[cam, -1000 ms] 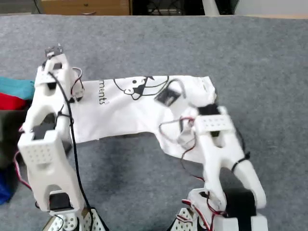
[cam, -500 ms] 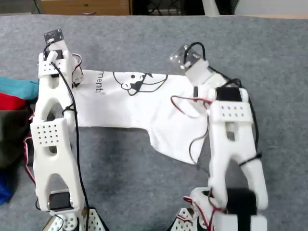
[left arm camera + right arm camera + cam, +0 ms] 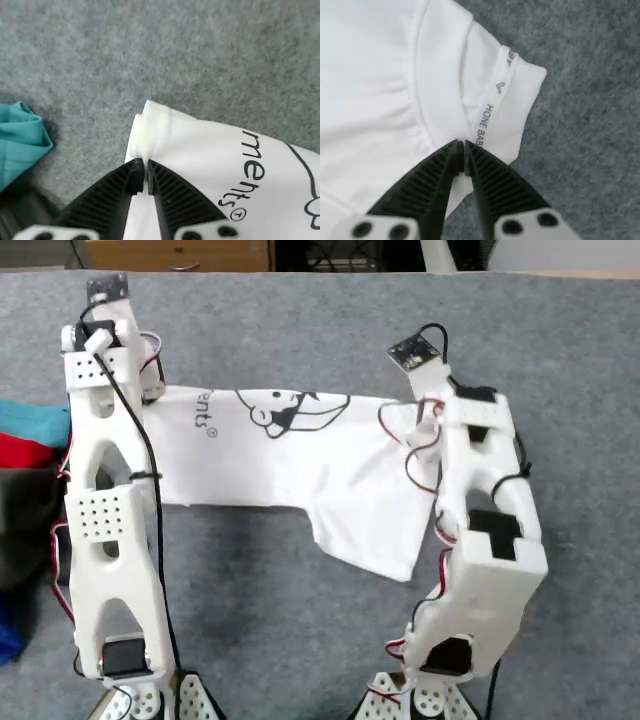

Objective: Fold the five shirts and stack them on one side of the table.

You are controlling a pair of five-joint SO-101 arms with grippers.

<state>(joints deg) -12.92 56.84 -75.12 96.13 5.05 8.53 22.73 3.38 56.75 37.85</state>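
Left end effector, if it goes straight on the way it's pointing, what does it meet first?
The white shirt: the left end effector is shut on its edge. Just past that fold lies the grey table, though depth is unclear.

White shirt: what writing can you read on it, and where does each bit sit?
Chest of the white shirt: dark lettering beside a line drawing; only the tail of a word shows, no whole word.
Neckband: grey maker's lettering, partly hidden behind the right end effector; a brand mark, so not quoted.
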